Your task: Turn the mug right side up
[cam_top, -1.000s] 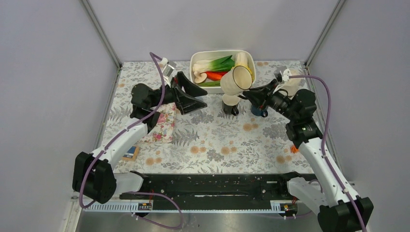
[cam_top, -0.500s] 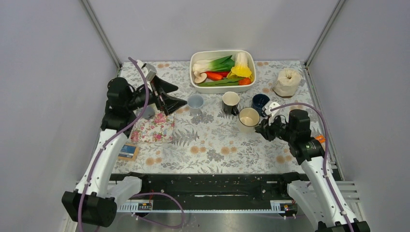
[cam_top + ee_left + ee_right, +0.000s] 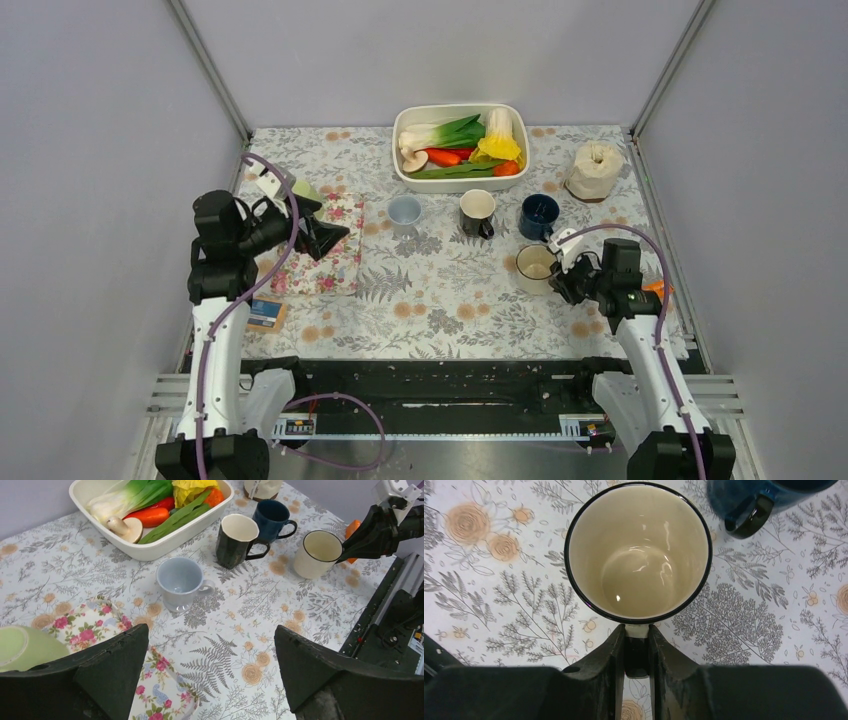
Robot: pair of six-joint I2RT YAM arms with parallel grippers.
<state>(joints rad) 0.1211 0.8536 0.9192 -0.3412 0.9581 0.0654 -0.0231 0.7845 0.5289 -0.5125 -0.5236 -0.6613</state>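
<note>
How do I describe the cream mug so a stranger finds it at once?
Find the white dish of vegetables at the far edge. Three mugs stand before it. The cream mug stands nearer, on the right, black-rimmed, its handle gripped by the right end effector.

**What the Views Kept Back**

From the right wrist, the cream mug showed only its rim and inside. Its handle sat mostly buried between the closed jaws of the right gripper, and the top edge cropped the blue mug. From the left wrist, a pale green vessel ran off the left edge, half behind a finger of the left gripper. Overhead, an orange item partly behind the right arm was too small to name.
</note>
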